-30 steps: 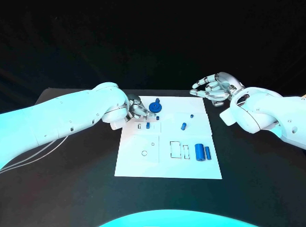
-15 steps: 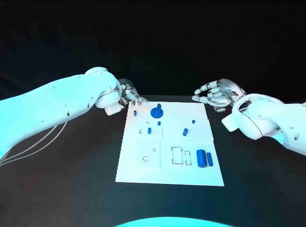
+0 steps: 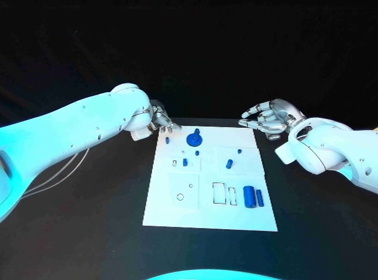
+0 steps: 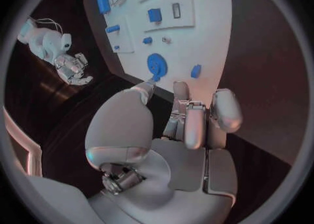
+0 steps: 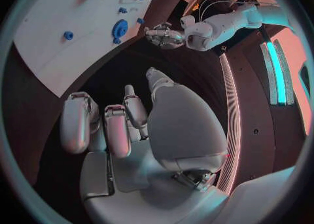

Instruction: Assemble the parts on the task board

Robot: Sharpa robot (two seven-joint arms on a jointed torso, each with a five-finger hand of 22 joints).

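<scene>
So here's where I'm at: the white board (image 3: 210, 181) sits flat in the middle of the black worktop (image 3: 88, 221), and both my hands are parked off its far corners, holding nothing.

My left hand (image 3: 160, 118) hangs just off the board's far left corner, fingers (image 4: 195, 124) curled in loosely over the dark worktop, nothing between them. The right hand (image 3: 269, 118) is off the far right corner, raised a bit, fingers half-curled too and empty.

The piece I'd guess matters next is the round blue disc (image 3: 193, 139) near the far edge of the board. From my left wrist camera it lies straight ahead of the fingertips, just past the board's edge, with a small blue peg (image 4: 195, 70) beside it. So the disc is just inboard of my left hand and well apart from my right, which means the left is the obvious one to go for it. It lies flat, so there's no real long axis to line up with, though a little stub sticks off its far side.

Other bits: a couple of small blue pegs (image 3: 185, 161) in the middle row and a slanted short one (image 3: 228, 164) toward the right. Nearer me are two blue cylinders (image 3: 253, 195) lying side by side, long axes running toward and away from me, next to some empty rectangular slots (image 3: 217, 192). Those cylinders are closer to my right side, so I'd reckon that hand takes them when the time comes.
</scene>
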